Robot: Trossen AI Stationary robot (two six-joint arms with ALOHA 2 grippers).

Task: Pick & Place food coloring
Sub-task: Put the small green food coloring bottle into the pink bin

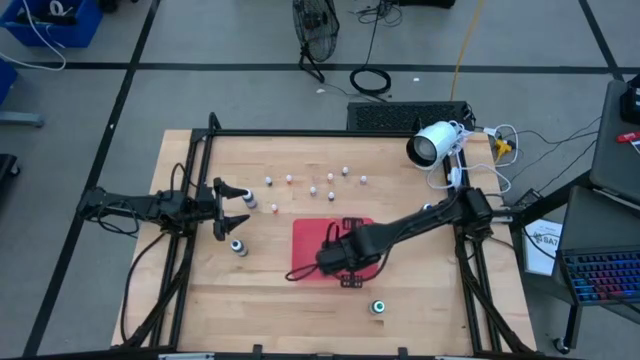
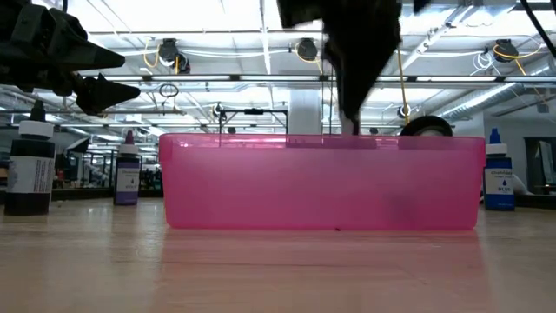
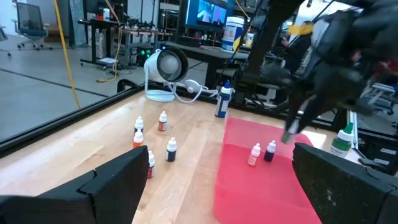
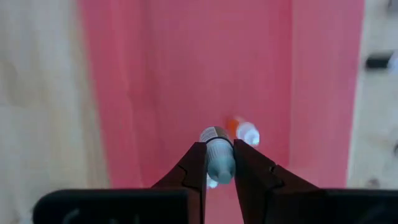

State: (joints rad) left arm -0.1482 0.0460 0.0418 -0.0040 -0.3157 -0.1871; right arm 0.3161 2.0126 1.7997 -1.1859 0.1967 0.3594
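Two bottles already lie in the red tray (image 1: 312, 235). Right gripper (image 4: 219, 163) hangs over it, fingers pinching a whitish food coloring bottle (image 4: 217, 155), probably held above the tray for a clean drop. Left gripper (image 1: 236, 206) waits at the table's left with fingers spread wide, near loose bottles (image 1: 315, 182) scattered on the far side, likely lined up for the next pick.

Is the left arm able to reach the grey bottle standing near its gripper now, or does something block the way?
Probably yes. The left gripper is open and holds nothing, and the grey bottle stands alone on bare table beside it. The right gripper, shut on a small bottle, is over the red tray, well clear.
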